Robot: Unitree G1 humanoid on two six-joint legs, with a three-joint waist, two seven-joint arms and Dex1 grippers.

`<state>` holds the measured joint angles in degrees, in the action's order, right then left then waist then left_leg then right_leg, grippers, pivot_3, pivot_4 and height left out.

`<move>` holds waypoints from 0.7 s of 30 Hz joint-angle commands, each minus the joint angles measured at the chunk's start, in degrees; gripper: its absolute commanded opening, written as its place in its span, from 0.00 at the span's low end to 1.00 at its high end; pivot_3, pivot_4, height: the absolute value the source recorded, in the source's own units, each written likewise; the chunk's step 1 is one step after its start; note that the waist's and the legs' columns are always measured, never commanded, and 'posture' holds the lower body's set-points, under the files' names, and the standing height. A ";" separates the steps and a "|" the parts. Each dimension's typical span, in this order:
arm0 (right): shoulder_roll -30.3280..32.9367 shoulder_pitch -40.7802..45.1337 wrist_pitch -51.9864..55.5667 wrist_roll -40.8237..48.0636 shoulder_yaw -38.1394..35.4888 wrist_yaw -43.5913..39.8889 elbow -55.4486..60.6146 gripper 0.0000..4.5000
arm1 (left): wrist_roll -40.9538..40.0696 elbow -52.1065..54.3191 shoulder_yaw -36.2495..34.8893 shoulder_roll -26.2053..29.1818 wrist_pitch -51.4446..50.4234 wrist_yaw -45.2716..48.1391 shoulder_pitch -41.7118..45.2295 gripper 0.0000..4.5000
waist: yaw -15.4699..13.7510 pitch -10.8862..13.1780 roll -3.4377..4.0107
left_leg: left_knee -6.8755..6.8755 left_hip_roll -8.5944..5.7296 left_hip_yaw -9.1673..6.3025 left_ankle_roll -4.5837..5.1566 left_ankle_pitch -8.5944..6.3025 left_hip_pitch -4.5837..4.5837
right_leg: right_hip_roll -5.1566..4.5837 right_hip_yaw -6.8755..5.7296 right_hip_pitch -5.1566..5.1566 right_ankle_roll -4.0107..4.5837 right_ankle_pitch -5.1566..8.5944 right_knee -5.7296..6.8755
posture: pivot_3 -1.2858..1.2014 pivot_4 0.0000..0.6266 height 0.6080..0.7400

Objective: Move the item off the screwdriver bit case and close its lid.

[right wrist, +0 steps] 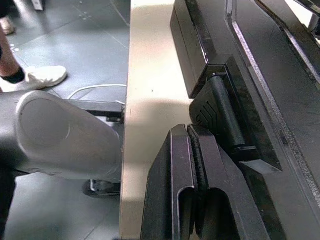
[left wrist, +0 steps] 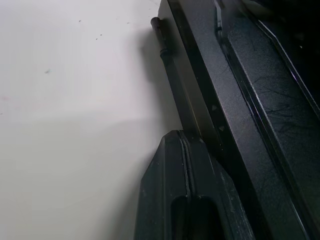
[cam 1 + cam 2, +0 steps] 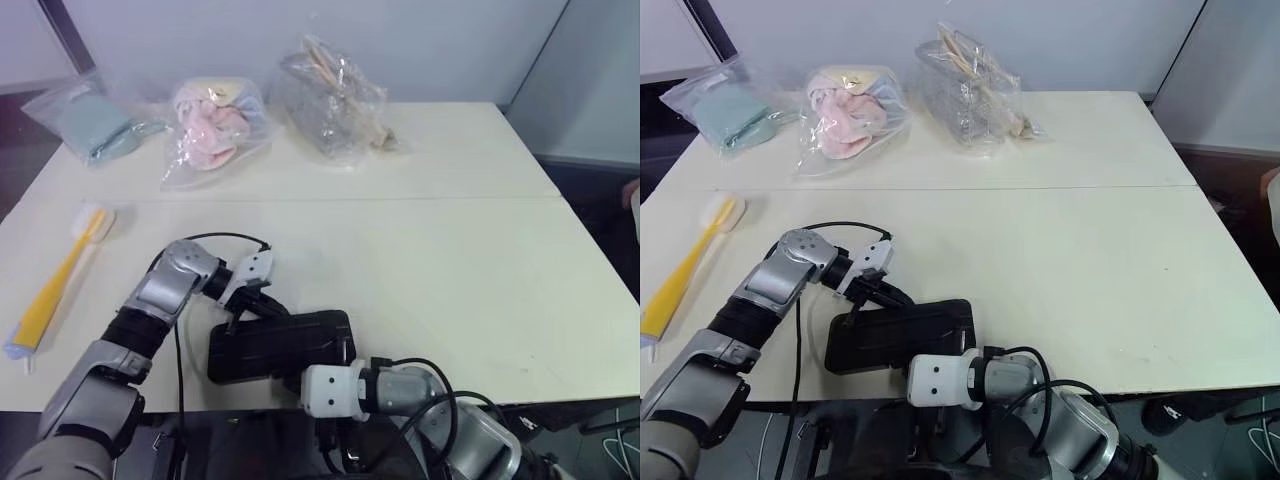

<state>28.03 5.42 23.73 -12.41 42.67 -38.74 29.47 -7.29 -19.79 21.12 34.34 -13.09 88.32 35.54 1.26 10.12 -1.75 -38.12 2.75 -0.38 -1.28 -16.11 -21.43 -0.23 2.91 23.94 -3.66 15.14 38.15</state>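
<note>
Flat dark plastic case, lid down; both claws pinched shut, empty.

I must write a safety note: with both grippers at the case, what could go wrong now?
The screwdriver bit case lies near the table's front edge; a push from the shut left gripper could slide it toward that edge. The right gripper, also shut, sits by the latch tab and might snag it.

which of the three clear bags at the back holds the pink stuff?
The middle bag, with pink and cream contents. The left bag holds something pale teal; the right bag holds tan, stick-like pieces.
</note>
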 commanded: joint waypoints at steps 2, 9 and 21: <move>-0.96 3.64 2.93 -5.69 -5.97 6.09 -5.35 0.01 | -0.41 0.39 3.20 -2.78 -0.55 3.17 -1.48 0.00 | -0.08 -0.02 0.03 | 0.00 0.01 -0.01 0.00 0.00 0.02 | 0.01 0.00 -0.02 0.03 -0.01 0.00 | 0.52 0.24 0.98; -2.71 4.73 3.87 -6.93 -7.18 7.21 -5.69 0.01 | -0.23 2.72 2.34 -3.35 -2.70 2.61 -3.07 0.00 | -0.12 -0.02 0.03 | 0.00 0.02 -0.01 0.00 0.00 0.00 | 0.02 0.02 0.00 0.04 -0.02 0.00 | 0.52 0.24 0.98; 6.69 -6.30 25.69 26.79 -30.78 -12.24 18.58 0.50 | 0.27 -11.08 -8.55 1.43 4.55 -1.39 4.79 0.47 | -1.05 0.00 -0.07 | -0.06 -0.18 0.06 -0.01 0.00 -0.15 | -0.29 0.00 -0.06 0.13 -0.09 -0.16 | 0.52 0.24 0.98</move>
<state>34.11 -0.77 45.90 8.44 18.29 -48.94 42.79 -6.51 -29.73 15.98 32.86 -8.18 87.22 38.71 0.21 10.13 -1.81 -38.18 2.57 -0.29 -1.29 -16.11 -21.56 -0.53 2.92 23.91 -3.56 15.05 37.99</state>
